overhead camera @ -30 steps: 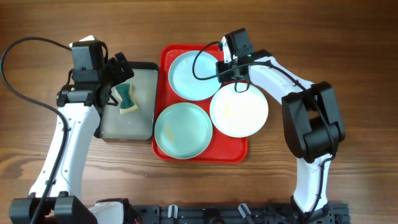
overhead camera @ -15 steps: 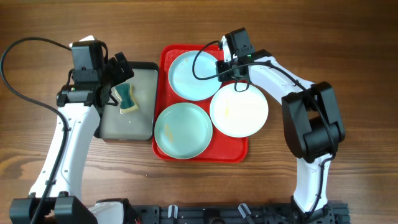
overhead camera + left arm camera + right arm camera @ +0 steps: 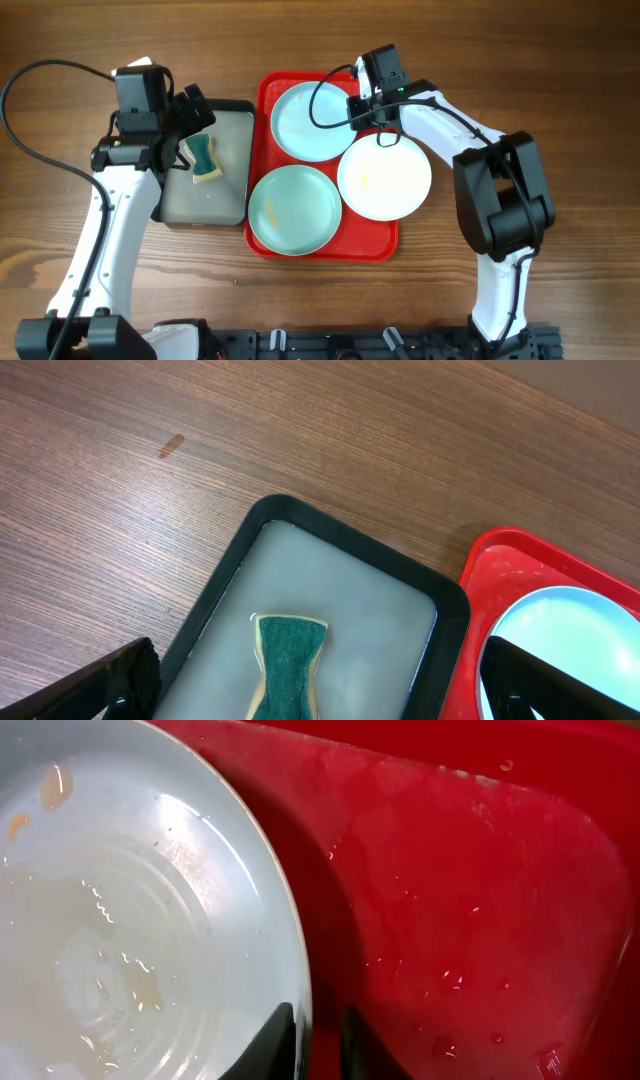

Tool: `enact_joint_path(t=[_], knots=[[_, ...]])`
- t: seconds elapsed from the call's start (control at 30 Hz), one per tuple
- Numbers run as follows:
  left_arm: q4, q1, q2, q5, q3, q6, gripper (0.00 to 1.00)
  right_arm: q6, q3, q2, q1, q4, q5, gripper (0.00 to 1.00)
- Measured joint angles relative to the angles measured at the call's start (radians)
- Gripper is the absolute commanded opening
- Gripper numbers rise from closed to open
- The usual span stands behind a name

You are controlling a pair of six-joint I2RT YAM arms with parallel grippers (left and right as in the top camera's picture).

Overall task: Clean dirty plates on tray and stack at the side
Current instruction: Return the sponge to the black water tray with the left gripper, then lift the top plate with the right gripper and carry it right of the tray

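Observation:
The red tray (image 3: 386, 236) holds three plates: a mint-blue plate (image 3: 310, 120) at the back, a mint-blue plate (image 3: 295, 208) at the front left and a white plate (image 3: 388, 178) at the right with a yellowish smear. My right gripper (image 3: 372, 128) is at the back mint-blue plate's right edge. In the right wrist view its fingers (image 3: 318, 1045) are closed across the plate's (image 3: 130, 940) rim, one on the plate, one over the wet tray (image 3: 470, 900). My left gripper (image 3: 200, 130) is open and empty above the green sponge (image 3: 205, 158).
A black-rimmed grey tray (image 3: 225, 195) left of the red tray holds water and the sponge (image 3: 287, 665). In the left wrist view its rim (image 3: 330, 538) borders the red tray (image 3: 490, 565) and the back mint plate (image 3: 560, 625). Bare wood table surrounds both trays.

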State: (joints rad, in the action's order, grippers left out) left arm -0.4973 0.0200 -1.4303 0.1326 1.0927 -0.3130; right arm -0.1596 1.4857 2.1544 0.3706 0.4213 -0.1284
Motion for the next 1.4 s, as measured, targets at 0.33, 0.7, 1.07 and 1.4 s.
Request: enact_joint_path(t=[0.33,0.7,1.07,1.4], knots=[[0.0,0.0,0.0,0.0,0.0,0.0,1.0,0.0,0.0,0.0,0.002,0.002,0.001,0.06],[0.0,0.0,0.0,0.0,0.0,0.0,1.0,0.024,0.021,-0.077,0.002,0.003,0.003,0.04],[0.0,0.0,0.0,0.0,0.0,0.0,1.0,0.033,0.043,-0.265,0.187,-0.08,0.098,0.04],[0.0,0.0,0.0,0.0,0.0,0.0,1.0,0.137,0.043,-0.168,0.36,-0.353,0.324,0.04]])
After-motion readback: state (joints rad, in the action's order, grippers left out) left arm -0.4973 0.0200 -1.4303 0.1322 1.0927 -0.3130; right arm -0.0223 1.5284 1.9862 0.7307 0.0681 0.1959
